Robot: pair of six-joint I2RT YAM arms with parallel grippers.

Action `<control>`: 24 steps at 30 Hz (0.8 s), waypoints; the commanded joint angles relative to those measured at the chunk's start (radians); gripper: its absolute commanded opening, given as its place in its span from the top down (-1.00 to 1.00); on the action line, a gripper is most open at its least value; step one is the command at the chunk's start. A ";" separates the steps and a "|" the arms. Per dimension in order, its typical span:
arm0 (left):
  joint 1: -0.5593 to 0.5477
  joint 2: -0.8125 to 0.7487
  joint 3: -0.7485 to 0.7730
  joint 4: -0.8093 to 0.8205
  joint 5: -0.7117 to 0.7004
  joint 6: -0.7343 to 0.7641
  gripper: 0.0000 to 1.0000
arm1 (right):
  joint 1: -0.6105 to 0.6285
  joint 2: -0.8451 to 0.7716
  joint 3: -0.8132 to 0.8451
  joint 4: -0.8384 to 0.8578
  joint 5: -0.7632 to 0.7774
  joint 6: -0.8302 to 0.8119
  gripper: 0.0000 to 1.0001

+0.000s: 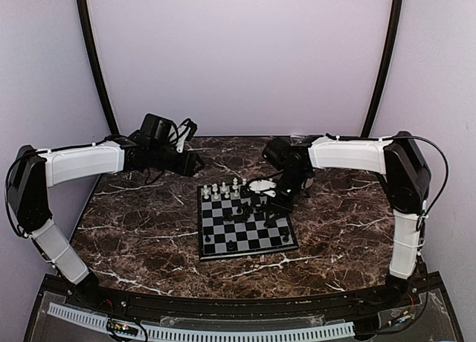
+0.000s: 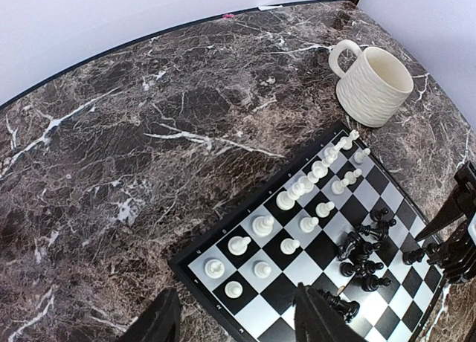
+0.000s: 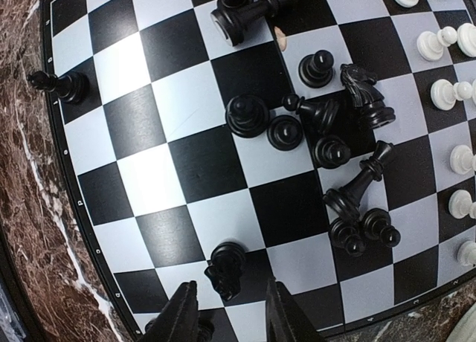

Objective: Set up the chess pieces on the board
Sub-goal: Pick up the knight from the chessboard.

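You have the small white chess pieces (image 2: 297, 186) ranked along the black-and-grey checkered board's (image 1: 256, 238) 12 o'clock edge. The black pieces (image 3: 335, 134) lie heaped mid-board, unsorted. Left claw (image 2: 234, 290) and right claw (image 3: 230, 284) are both spread, pinching nothing.

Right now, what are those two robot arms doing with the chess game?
They are setting up the board. The white pieces stand in two rows on the far side. Most black pieces are a jumble mid-board, some tipped over. The right pincer hangs open by one black piece on the board's right side. The left pincer hovers open, holding nothing.
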 commanded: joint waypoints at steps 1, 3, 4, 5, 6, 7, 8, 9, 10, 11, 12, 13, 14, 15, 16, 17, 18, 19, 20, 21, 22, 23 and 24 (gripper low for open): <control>0.000 -0.004 0.037 -0.021 0.014 0.003 -0.09 | 0.011 -0.013 -0.013 -0.004 -0.007 -0.024 0.32; 0.000 -0.005 0.037 -0.022 0.015 0.003 -0.09 | 0.012 -0.001 -0.007 -0.002 -0.006 -0.029 0.31; 0.000 -0.005 0.037 -0.022 0.015 0.003 -0.09 | 0.013 0.005 -0.001 -0.003 -0.005 -0.031 0.30; 0.000 -0.004 0.037 -0.022 0.014 0.004 -0.09 | 0.014 0.012 0.005 -0.003 -0.006 -0.032 0.30; 0.000 -0.004 0.037 -0.022 0.014 0.004 -0.09 | 0.015 0.019 0.010 -0.003 -0.005 -0.034 0.30; 0.001 -0.005 0.037 -0.022 0.015 0.004 -0.09 | 0.016 0.024 0.015 -0.004 -0.004 -0.035 0.30; 0.001 -0.004 0.037 -0.022 0.014 0.005 -0.09 | 0.018 0.030 0.019 -0.006 -0.004 -0.036 0.30; 0.001 -0.004 0.037 -0.022 0.013 0.006 -0.09 | 0.020 0.034 0.022 -0.006 -0.005 -0.036 0.31; 0.000 -0.005 0.037 -0.023 0.012 0.006 -0.09 | 0.022 0.037 0.025 -0.006 -0.006 -0.038 0.30; 0.000 -0.005 0.037 -0.023 0.012 0.006 -0.09 | 0.024 0.039 0.027 -0.006 -0.007 -0.039 0.31; 0.000 -0.006 0.037 -0.023 0.012 0.006 -0.09 | 0.026 0.042 0.028 -0.006 -0.006 -0.040 0.31; 0.000 -0.005 0.037 -0.023 0.013 0.006 -0.09 | 0.027 0.044 0.030 -0.007 -0.005 -0.041 0.32; 0.001 -0.006 0.037 -0.023 0.013 0.006 -0.09 | 0.027 0.045 0.032 -0.007 -0.004 -0.041 0.33; 0.000 -0.006 0.037 -0.023 0.013 0.006 -0.09 | 0.029 0.047 0.034 -0.007 -0.004 -0.042 0.36; 0.000 -0.005 0.037 -0.023 0.014 0.006 -0.09 | 0.029 0.048 0.036 -0.009 -0.006 -0.043 0.41; 0.000 -0.006 0.037 -0.023 0.015 0.006 -0.09 | 0.029 0.050 0.038 -0.011 -0.007 -0.042 0.45; 0.000 -0.005 0.037 -0.023 0.016 0.006 -0.09 | 0.030 0.051 0.040 -0.013 -0.009 -0.041 0.51; 0.000 -0.005 0.037 -0.023 0.016 0.006 -0.09 | 0.031 0.051 0.041 -0.015 -0.009 -0.041 0.56; 0.000 -0.005 0.037 -0.023 0.016 0.006 -0.09 | 0.031 0.050 0.041 -0.018 -0.010 -0.041 0.62; 0.001 -0.005 0.037 -0.023 0.017 0.006 -0.10 | 0.031 0.047 0.038 -0.020 -0.008 -0.040 0.65; 0.000 -0.005 0.037 -0.023 0.019 0.006 -0.09 | 0.031 0.042 0.036 -0.021 -0.008 -0.039 0.70; 0.001 -0.006 0.037 -0.023 0.019 0.006 -0.09 | 0.031 0.035 0.030 -0.022 -0.008 -0.037 0.73; 0.000 -0.006 0.038 -0.023 0.019 0.006 -0.09 | 0.031 0.027 0.023 -0.021 -0.005 -0.033 0.77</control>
